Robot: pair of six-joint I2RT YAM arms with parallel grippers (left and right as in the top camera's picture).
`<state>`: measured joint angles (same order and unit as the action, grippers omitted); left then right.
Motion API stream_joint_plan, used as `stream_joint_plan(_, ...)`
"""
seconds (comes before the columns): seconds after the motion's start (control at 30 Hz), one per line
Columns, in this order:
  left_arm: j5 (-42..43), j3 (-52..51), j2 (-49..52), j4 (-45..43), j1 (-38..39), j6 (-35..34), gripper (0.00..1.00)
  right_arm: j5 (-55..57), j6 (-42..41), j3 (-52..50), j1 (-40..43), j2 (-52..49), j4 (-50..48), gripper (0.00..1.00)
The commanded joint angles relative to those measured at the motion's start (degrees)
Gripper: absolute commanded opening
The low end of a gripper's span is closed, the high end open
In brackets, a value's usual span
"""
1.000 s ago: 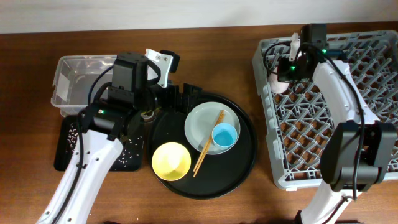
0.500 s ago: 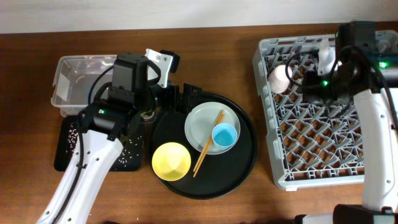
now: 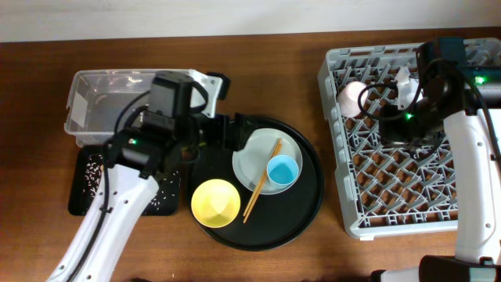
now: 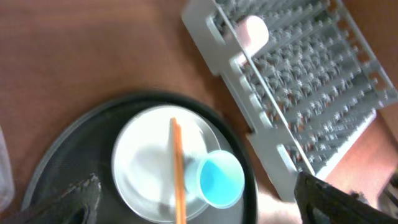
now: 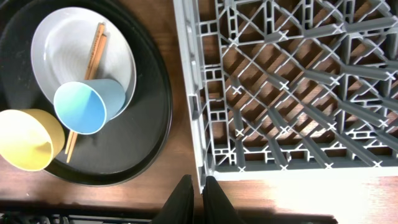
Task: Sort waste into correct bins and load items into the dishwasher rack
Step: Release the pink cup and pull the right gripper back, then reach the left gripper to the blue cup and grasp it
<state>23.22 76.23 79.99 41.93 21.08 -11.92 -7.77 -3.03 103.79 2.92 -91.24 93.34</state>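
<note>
**A:** Just let go of the pink cup [image 3: 351, 99]. Left it resting among the pegs at the 10 o'clock corner of the dishwasher rack [image 3: 333, 168].

**B:** Pulled the right end effector [image 5: 194, 196] away from it, then?

**A:** Yes. A second ago, sat right over the cup. Now backed off toward the rack's middle, roughly 5 o'clock from the cup and clear of it. Pinched shut, fingers together, holding nothing.

**B:** Counts as one item loaded, judging by that. Still leaves the light blue cup [image 3: 282, 171] sitting on the plate [image 3: 254, 153] at its 4 o'clock, the yellow bowl [image 3: 215, 202] at 7 o'clock on the round black tray [image 3: 309, 211], and the chopsticks [image 3: 263, 180] lying across the plate beside the blue cup.

**A:** Anything different on the other side?

**B:** Slightly. Shifted the left end effector [image 3: 231, 131] a little toward 6 o'clock, over the tray's 10 o'clock rim. Spread wide, gripping nothing.

**A:** Heading for the chopsticks?

**B:** Probably, or something else on the plate. Cannot tell which yet.
</note>
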Motion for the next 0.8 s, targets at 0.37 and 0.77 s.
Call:
stream_joint_plan(0.37, -16.55, -1.18, 15.52, 5.07, 16.85, -4.26, 0.52, -1.55, 0.72, -3.26, 0.07, 6.45, 3.98, 0.1)
stream_joint_plan(0.77, -17.73, -1.18, 24.02, 0.92, 17.33, -5.64, 0.45, -1.53, 1.14, -7.02, 0.07, 7.32, 2.97, 0.1)
